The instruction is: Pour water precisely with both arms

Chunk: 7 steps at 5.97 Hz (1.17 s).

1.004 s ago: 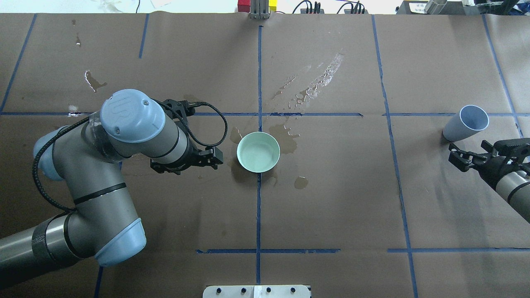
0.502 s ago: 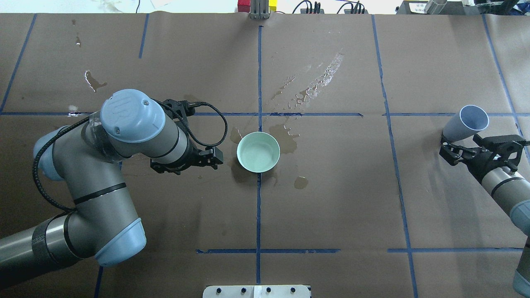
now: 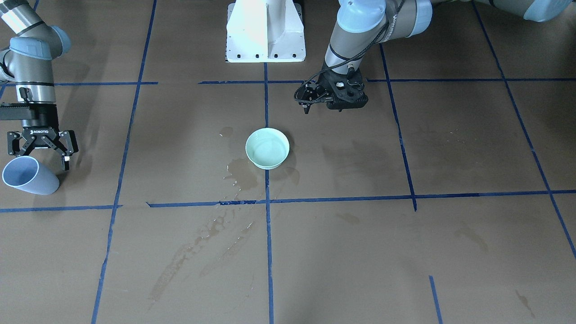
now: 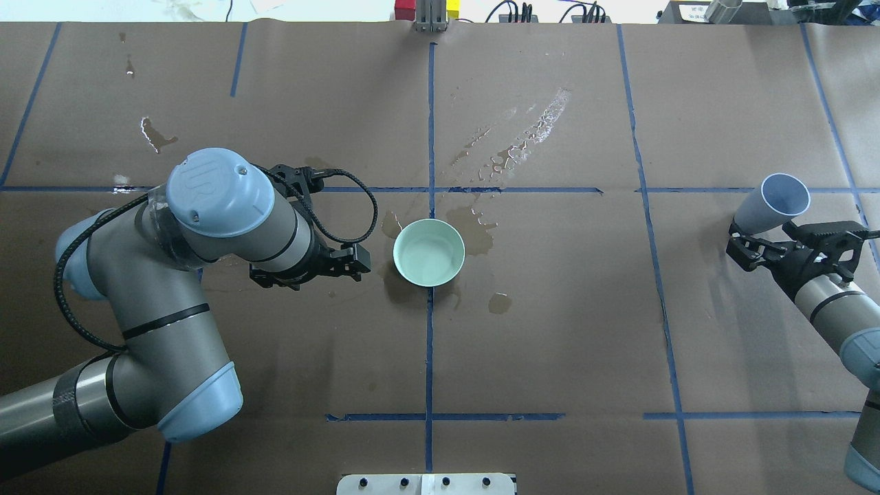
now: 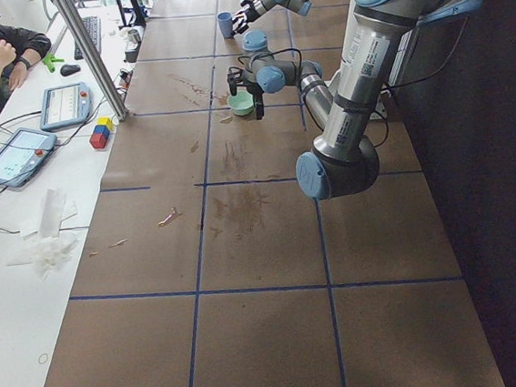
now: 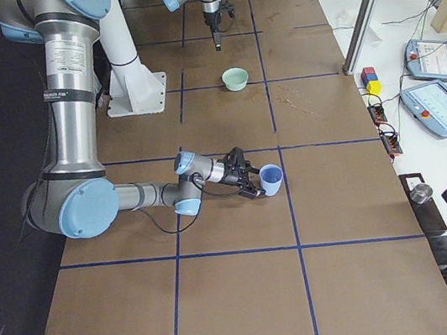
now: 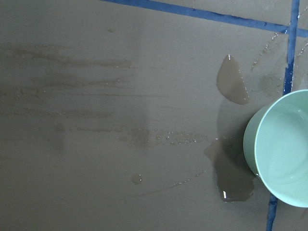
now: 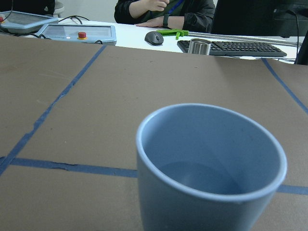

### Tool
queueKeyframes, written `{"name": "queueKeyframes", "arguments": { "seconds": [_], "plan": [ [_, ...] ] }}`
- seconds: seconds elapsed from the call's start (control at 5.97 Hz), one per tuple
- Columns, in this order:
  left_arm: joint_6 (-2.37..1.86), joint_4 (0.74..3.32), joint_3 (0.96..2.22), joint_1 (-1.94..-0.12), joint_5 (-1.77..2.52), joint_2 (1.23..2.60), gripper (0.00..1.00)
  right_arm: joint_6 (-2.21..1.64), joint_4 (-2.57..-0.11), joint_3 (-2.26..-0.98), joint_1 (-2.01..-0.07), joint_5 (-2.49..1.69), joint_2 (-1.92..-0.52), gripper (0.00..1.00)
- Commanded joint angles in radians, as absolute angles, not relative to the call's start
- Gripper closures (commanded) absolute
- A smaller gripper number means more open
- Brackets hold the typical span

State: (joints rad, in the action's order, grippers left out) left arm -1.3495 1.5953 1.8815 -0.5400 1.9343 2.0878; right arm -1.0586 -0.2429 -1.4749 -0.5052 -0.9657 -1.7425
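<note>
Nearest the robot first: white base plate [image 4: 426, 484] at the near edge, then a broad run of bare brown surface [image 4: 550, 357] ruled by blue tape lines [image 4: 430, 357]. Plenty of open room there.

Up to the left arm [image 4: 172, 275], folded low over the left half, with the left jaws pointing straight down beside the mint bowl [image 4: 407, 237], tips just short of its rim and clear of it. Apart or together? Apart. Bowl upright on the centre tape line, ringed by dark wet patches [image 4: 474, 230]. Free ground on its right side.

Across to the right arm [image 4: 828, 306], in from the right: right jaws spread wide, clamped on nothing, lined up on the blue cup [image 4: 754, 214] just ahead of them. Touching it or not, hard to say. "ROBOTIQ" in white on the black body, readable in the front-facing view. Cup upright beside a tape crossing, and inside it the water [image 8: 207, 179], a shallow pool at the bottom.

Farther out, a glistening wet streak [image 4: 529, 134] past the cross line. At the far edge, a red block [image 4: 404, 8] and a yellow block [image 4: 454, 8] flanking a metal post [image 4: 431, 17], plus black cables [image 4: 512, 12]. Beyond that, a white surface [image 5: 10, 272] with a keyboard [image 8: 231, 47], a mouse [image 8: 154, 37] and a seated person [image 8: 163, 9].
</note>
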Motion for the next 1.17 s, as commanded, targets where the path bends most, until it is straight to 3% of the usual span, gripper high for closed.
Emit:
{"name": "queueKeyframes", "arguments": {
  "seconds": [0.0, 1.0],
  "plan": [
    [-1.35, 1.595, 1.882, -0.54, 1.934, 2.088, 0.0, -1.058, -0.242, -1.474, -0.508, -0.945, -1.746, 0.0],
    [-1.351, 1.595, 1.882, -0.538, 1.934, 2.088, 0.0, -1.072, -0.244, -1.45, -0.545, -0.919, -1.697, 0.0]
  ]
}}
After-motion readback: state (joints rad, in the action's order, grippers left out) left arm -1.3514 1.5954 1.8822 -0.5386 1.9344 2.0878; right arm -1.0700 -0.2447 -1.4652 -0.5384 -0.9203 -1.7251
